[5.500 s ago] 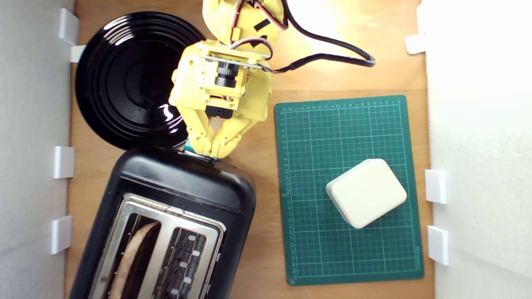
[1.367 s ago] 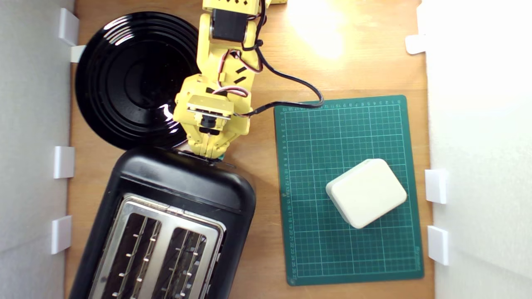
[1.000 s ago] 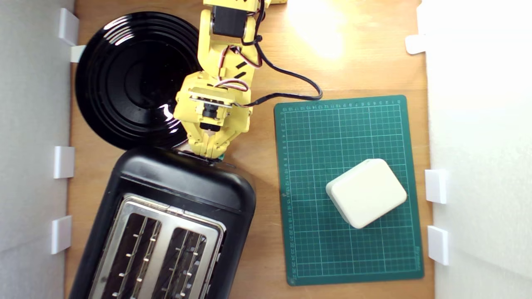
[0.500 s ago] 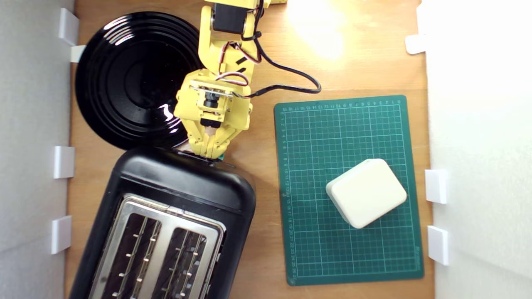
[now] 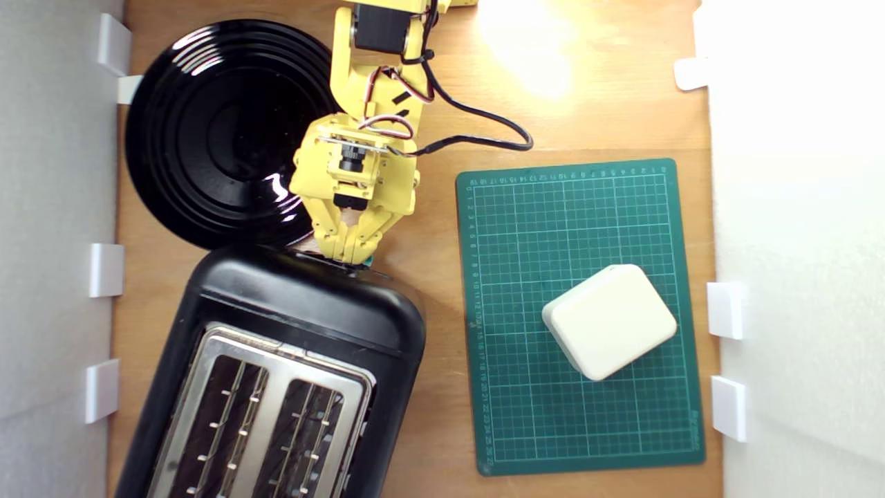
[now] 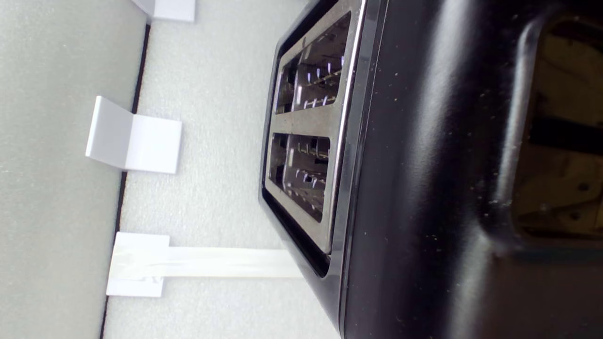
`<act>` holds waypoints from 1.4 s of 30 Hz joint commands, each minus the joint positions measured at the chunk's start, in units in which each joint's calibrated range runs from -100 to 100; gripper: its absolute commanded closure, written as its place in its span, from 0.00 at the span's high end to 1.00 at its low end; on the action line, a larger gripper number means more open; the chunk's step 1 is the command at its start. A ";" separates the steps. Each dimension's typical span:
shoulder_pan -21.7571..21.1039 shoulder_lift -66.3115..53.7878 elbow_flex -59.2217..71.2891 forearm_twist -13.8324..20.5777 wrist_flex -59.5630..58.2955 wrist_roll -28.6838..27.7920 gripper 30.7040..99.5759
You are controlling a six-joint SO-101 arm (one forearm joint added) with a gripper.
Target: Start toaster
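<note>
Crowding the toaster's end: the gripper [image 5: 348, 254] pointed down at the black toaster [image 5: 290, 325], fingers drawn together, tips at its upper edge beside a teal tab [image 5: 368, 262].
Toaster place: lower part of the exterior view's left, slots showing only wire guides.
Neighbours: black plate [image 5: 214, 131] just behind it, partly under the arm.
Farther off: green cutting mat [image 5: 581, 429] bearing a cream box [image 5: 610, 321], well apart on the exterior view's right.

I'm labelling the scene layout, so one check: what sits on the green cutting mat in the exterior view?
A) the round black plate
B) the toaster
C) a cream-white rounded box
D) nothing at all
C: a cream-white rounded box lies on the green cutting mat, while the black plate and the toaster rest on the bare wood toward the exterior view's left.
</note>
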 commanded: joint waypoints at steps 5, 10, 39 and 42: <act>-0.54 3.97 4.90 0.03 -0.66 0.24 0.01; -0.94 3.80 2.81 -0.91 -0.32 0.24 0.01; -4.03 3.88 -19.36 -3.07 33.09 -0.23 0.01; -4.11 3.88 -20.36 -3.16 33.77 -0.23 0.01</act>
